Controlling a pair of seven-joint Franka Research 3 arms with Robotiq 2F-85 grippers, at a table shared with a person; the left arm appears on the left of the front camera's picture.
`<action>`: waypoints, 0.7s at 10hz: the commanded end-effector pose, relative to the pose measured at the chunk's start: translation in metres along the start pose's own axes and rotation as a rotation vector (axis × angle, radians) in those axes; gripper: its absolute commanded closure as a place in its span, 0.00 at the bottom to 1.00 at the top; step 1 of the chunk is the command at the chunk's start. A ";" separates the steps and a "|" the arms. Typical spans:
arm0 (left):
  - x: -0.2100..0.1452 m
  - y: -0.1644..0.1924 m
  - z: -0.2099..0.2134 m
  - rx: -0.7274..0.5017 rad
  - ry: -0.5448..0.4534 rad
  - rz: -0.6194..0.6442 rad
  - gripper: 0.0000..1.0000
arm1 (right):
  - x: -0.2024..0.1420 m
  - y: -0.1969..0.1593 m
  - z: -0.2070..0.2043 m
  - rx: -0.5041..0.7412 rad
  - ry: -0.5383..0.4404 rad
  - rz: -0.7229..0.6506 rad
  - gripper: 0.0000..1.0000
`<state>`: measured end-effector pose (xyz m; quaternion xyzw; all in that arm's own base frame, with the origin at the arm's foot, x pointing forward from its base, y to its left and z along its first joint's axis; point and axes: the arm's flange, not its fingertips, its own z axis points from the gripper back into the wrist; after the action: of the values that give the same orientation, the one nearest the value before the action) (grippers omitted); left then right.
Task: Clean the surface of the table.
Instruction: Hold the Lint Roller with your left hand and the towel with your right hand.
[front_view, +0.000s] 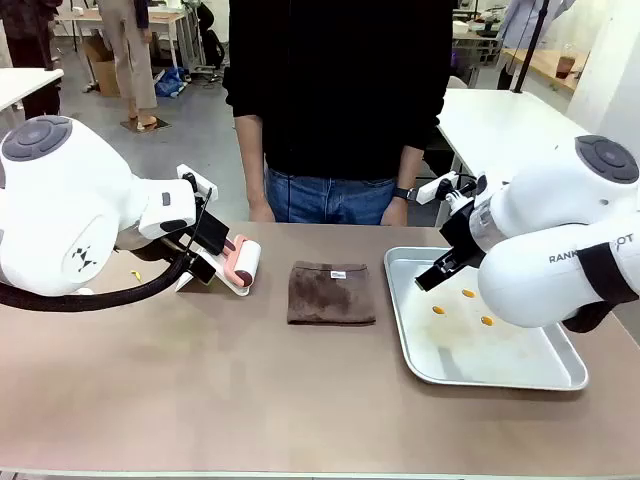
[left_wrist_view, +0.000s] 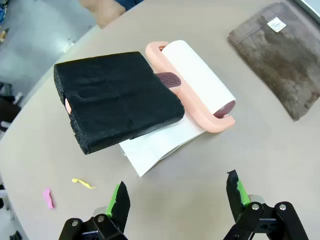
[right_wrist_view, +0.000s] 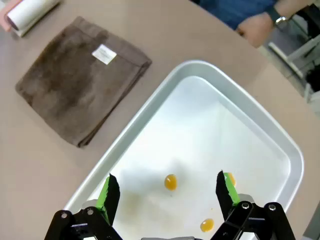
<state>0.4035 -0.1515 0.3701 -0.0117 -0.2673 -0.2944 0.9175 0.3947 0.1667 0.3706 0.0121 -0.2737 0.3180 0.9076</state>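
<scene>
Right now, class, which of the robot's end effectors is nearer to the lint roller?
Left. The left end effector hangs open just short of the lint roller. The right end effector hangs open over the silver tray, with the brown cloth lying between it and the roller.

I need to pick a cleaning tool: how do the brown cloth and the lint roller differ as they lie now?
The brown cloth is dark, soft and folded flat; the lint roller is a white cylinder in a pink frame with a black wrapped handle. The cloth lies at the table's middle beside the tray; the roller lies toward the robot's left, on a white sheet. Both rest on the table, held by nothing.
</scene>
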 end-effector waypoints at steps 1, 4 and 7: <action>0.000 0.000 0.000 0.000 0.000 0.000 0.00 | 0.000 0.000 0.000 0.000 -0.001 0.000 0.00; 0.000 0.000 0.000 0.000 0.000 0.000 0.00 | 0.000 0.000 0.000 0.000 -0.001 0.000 0.00; 0.000 0.000 0.000 0.000 0.000 0.000 0.00 | 0.000 0.000 0.000 0.000 -0.001 0.000 0.00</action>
<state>0.4035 -0.1515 0.3701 -0.0118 -0.2672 -0.2941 0.9176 0.3947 0.1668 0.3706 0.0119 -0.2737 0.3183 0.9075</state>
